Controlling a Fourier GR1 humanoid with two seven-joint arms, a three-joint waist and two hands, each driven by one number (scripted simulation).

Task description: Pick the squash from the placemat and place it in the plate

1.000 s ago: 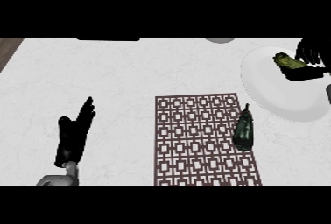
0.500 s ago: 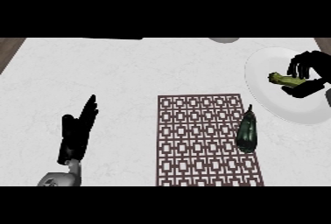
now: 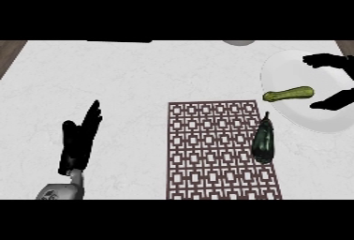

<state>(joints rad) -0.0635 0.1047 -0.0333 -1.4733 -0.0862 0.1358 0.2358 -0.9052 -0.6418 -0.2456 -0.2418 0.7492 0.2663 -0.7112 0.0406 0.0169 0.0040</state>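
The squash, a small yellow-green one, lies on its side in the white plate, close to the plate's left rim and pointing left to right. The plate sits on the far right of the pale marbled counter. Over it hangs the right hand, its fingers spread apart: one dark part shows just beyond the squash and another just right of it, neither curled round it. Left of the plate lies the brown patterned placemat, running toward the near edge. A dark green eggplant rests on the placemat's right edge, stem toward the plate. At the near left, the left hand rests open, fingers straight and together, pointing away.
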